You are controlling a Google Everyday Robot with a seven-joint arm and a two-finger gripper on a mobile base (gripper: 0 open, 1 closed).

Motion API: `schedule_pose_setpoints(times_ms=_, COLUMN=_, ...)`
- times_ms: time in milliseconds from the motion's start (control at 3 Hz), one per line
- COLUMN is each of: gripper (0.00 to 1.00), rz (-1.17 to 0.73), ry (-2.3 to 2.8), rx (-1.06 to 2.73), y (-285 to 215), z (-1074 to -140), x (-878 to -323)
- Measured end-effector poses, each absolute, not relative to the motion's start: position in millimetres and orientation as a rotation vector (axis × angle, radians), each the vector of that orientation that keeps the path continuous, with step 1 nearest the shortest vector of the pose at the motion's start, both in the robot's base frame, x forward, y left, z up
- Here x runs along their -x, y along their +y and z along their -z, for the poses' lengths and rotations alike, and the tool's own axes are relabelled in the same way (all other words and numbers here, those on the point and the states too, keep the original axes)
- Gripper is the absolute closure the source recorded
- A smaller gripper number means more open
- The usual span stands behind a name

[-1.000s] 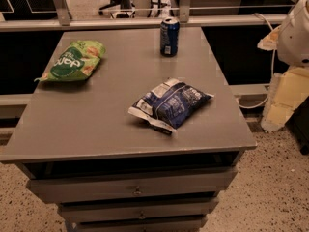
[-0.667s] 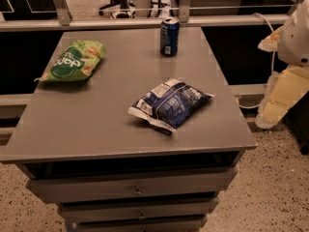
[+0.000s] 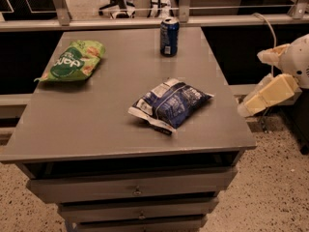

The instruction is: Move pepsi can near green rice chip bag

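Note:
The pepsi can (image 3: 169,36), dark blue with a silver top, stands upright at the far edge of the grey table (image 3: 96,124), right of centre. The green rice chip bag (image 3: 72,62) lies flat at the far left of the table. My gripper (image 3: 254,82) hangs in the air off the table's right side, level with the table's middle and well away from both the can and the bag. Its two cream fingers (image 3: 268,94) stand apart and hold nothing.
A blue-and-white crinkled bag (image 3: 170,103) lies in the middle right of the table, between my gripper and the green bag. Drawers (image 3: 137,190) sit below the tabletop. A rail (image 3: 145,22) runs behind the table, and speckled floor (image 3: 270,187) lies to the right.
My gripper has shifted slightly left toward the table's right edge. The can and both bags have not moved.

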State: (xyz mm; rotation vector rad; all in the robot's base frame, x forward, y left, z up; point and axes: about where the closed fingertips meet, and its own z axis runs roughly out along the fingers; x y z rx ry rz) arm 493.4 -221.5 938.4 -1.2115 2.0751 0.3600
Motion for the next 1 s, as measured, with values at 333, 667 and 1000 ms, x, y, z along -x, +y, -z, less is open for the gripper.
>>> schedule_pose_setpoints(times_ms=333, gripper=0.00, rz=-0.471, ry=1.901, rx=1.047, y=-219.9, z=-920.0, x=-524.2)
schedule_pose_setpoints(times_ms=667, gripper=0.00, rz=-0.493, ry=1.818, rx=0.983, y=-220.3, z=-913.8, x=-540.7)
schedule_pose_setpoints(times_ms=1000, gripper=0.00, rz=-0.495, ry=1.809, rx=0.983, y=-217.9, z=-914.1, x=-542.3)
